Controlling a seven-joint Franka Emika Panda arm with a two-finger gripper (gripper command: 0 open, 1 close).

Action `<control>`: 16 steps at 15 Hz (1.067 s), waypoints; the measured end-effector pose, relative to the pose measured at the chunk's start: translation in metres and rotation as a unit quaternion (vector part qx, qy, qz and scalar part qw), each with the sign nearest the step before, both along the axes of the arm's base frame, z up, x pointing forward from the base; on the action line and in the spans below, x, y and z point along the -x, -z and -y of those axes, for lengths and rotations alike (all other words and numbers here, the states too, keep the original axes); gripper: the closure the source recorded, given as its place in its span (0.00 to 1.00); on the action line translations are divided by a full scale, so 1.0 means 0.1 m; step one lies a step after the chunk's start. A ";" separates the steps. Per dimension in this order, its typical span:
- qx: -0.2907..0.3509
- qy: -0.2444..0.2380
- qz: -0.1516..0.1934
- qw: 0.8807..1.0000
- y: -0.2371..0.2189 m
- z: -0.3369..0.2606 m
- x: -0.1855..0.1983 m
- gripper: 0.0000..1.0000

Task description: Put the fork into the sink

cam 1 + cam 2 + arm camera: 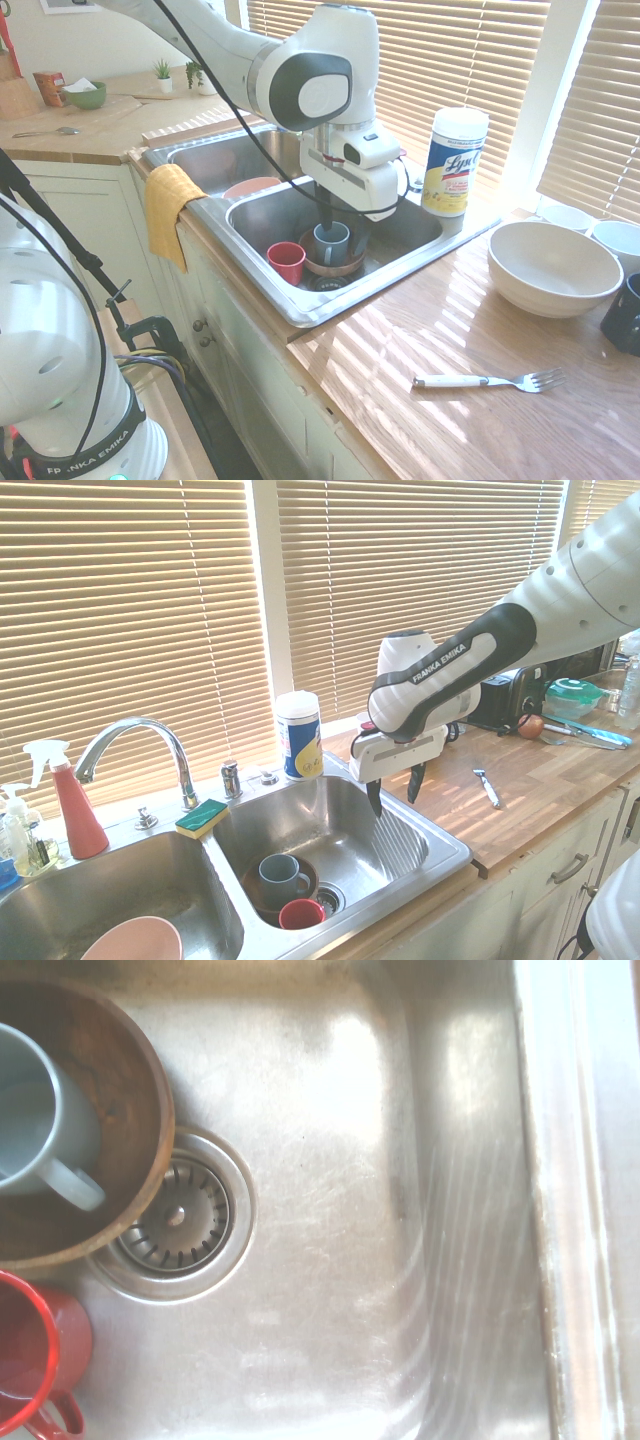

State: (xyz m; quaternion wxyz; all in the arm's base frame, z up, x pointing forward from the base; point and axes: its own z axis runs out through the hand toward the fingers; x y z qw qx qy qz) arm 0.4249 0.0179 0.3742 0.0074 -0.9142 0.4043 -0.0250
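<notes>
White-handled, the fork lies flat on the near right of the worktop — that slim handle could slip or swivel if pinched off-centre, and fingers set too high would close on nothing. Beyond it, the big white bowl might be knocked if the arm swings wide. Farther left, the pincer hangs over the sink, spread wide and empty — dropping low there risks the blue-grey mug and red mug. A release too early could leave the fork across the rim.

Sunlit window blinds, wooden countertop.
</notes>
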 end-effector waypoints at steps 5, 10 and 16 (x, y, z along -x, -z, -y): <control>0.010 0.032 0.010 0.999 -0.09 0.22 -0.06 0.00; 0.024 0.137 0.015 0.990 -0.39 1.42 -0.02 0.00; 0.017 0.226 -0.005 0.974 -0.14 2.33 0.28 0.00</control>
